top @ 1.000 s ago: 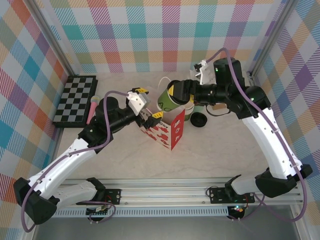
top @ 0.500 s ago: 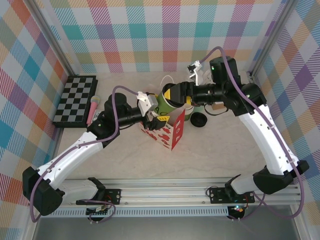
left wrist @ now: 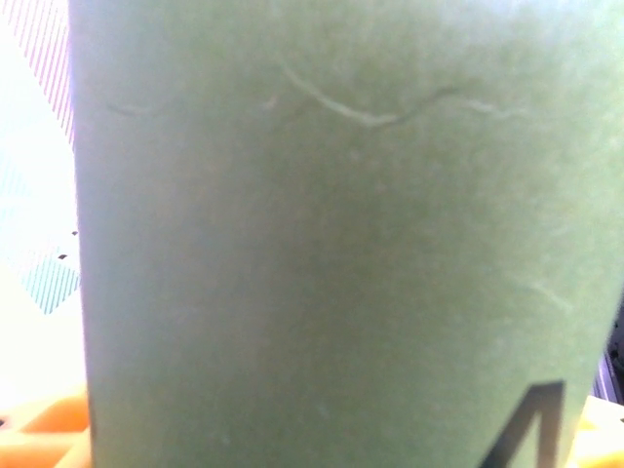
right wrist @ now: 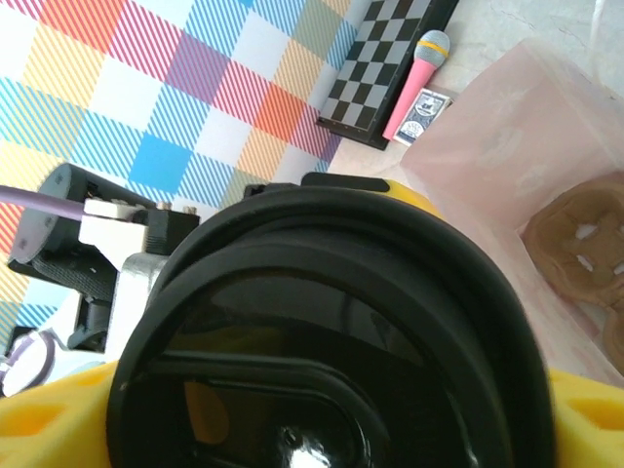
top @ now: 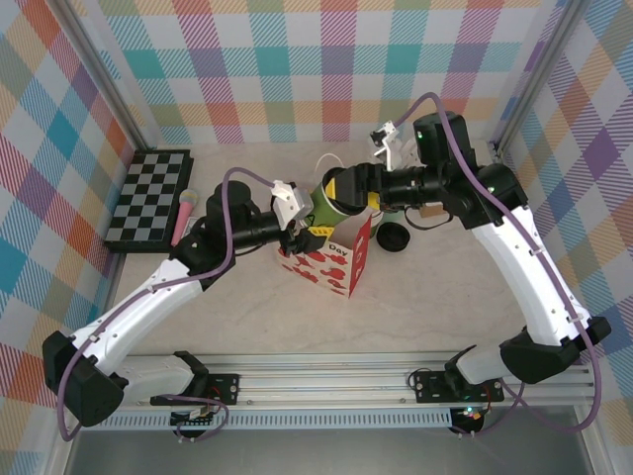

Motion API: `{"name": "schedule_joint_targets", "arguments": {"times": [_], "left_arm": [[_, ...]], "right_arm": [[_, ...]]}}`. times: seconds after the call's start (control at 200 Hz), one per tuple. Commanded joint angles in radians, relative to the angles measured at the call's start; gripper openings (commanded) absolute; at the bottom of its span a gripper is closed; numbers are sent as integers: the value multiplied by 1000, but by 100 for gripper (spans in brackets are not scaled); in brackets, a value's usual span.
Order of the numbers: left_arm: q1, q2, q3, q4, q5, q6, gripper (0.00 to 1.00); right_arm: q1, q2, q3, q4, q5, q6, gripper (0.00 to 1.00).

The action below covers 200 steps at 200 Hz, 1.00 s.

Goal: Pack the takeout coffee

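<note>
The red-and-white bag [top: 336, 259] reads "Day"; the takeout coffee [left wrist: 322, 244] bears a partial black "A".

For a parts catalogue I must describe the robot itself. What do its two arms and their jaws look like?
The left arm and the right arm both have white rounded lower links and black joints and forearms. A purple cable loops along each arm. A small white bracket sits at each wrist. The jaws are bright yellow.
</note>
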Motion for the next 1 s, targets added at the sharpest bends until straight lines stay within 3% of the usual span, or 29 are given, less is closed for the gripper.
{"name": "schedule_joint_targets", "arguments": {"times": [0.0,0.69,0.995], "left_arm": [[4,6,53,-82,-7,60,59],[3,41,124,-200,-16,102,61],[3,43,123,-200,-27,105,61]], "right_arm": [[-1,11,48,-38,20,-38,99],[83,151,267,-298,220,-89,100],[83,154,279,-306,163,-79,94]]}}
